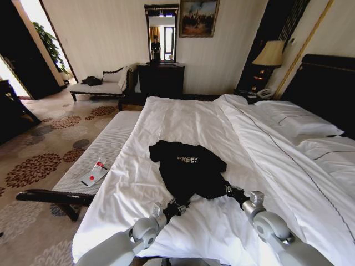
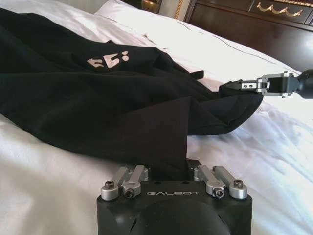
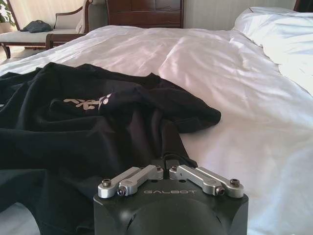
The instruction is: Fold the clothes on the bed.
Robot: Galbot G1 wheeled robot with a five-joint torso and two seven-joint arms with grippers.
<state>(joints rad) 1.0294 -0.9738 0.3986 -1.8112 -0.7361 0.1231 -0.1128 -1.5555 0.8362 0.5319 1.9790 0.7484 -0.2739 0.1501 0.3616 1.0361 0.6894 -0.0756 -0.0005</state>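
Observation:
The clothes are a black T-shirt (image 1: 188,166) with white lettering, lying crumpled near the front edge of the bed (image 1: 183,116) on its white duvet. My left gripper (image 1: 176,206) is at the shirt's near edge, closing on a fold of the black fabric (image 2: 161,132), which runs straight in between its fingers (image 2: 134,176). At the shirt's near right corner my right gripper (image 1: 229,191) is shut on the cloth. The right wrist view shows the fabric (image 3: 98,127) pinched at that gripper (image 3: 168,164). From the left wrist view, the right gripper (image 2: 240,86) holds a lifted corner.
White pillows (image 1: 299,119) and a dark headboard (image 1: 327,83) lie to the right. A padded bench (image 1: 111,144) along the bed's left side carries a small bottle (image 1: 97,168). A white chaise (image 1: 102,86), a dark dresser (image 1: 161,77) and a lamp (image 1: 270,54) stand at the far wall.

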